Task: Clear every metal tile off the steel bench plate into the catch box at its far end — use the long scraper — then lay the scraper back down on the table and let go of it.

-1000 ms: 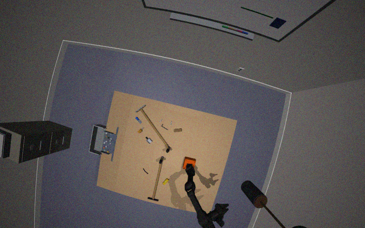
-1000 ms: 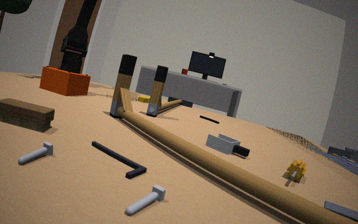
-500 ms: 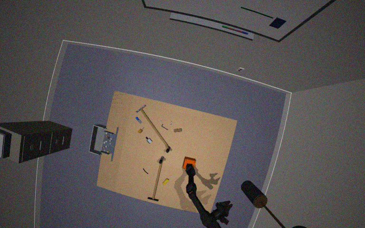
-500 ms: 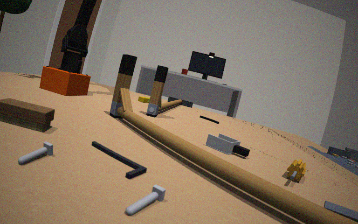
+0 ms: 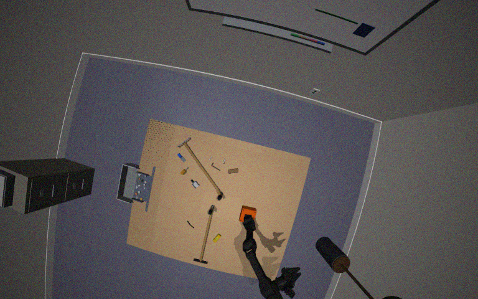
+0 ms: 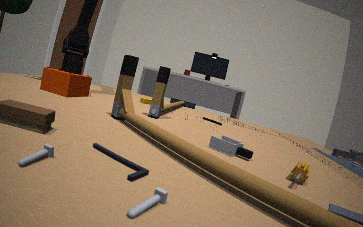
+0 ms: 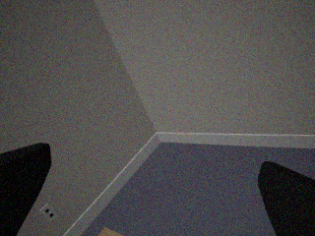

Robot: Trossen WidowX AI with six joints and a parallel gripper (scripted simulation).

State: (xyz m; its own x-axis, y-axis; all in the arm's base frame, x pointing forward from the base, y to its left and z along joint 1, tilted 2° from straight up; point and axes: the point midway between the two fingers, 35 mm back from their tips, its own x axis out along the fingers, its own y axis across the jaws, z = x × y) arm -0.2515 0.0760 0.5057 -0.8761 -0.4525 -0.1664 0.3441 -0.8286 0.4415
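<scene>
The long scraper, with a wooden shaft [image 5: 202,166] [image 6: 192,152], lies on the table. Its grey head [image 5: 184,142] is at the upper left in the top view, and its black-tipped upright grip [image 6: 129,65] is near the table's middle. The steel plate [image 5: 149,187] is at the table's left edge, with several small tiles [image 5: 137,185] on it. The catch box [image 5: 127,185] adjoins its outer side. My gripper [image 7: 157,156] [image 5: 296,282] is open and empty, beyond the lower right table corner, far from scraper and plate. The exterior view does not show it.
A shorter tool with a black head [image 5: 200,261] lies at the lower middle, its grip [image 6: 163,74] upright. Around lie a brown block [image 5: 233,170] [image 6: 26,115], a yellow block [image 5: 216,238], a blue piece [image 5: 181,157], a bent black rod [image 6: 117,157] and bolts. The arm stands on an orange base [image 6: 65,82].
</scene>
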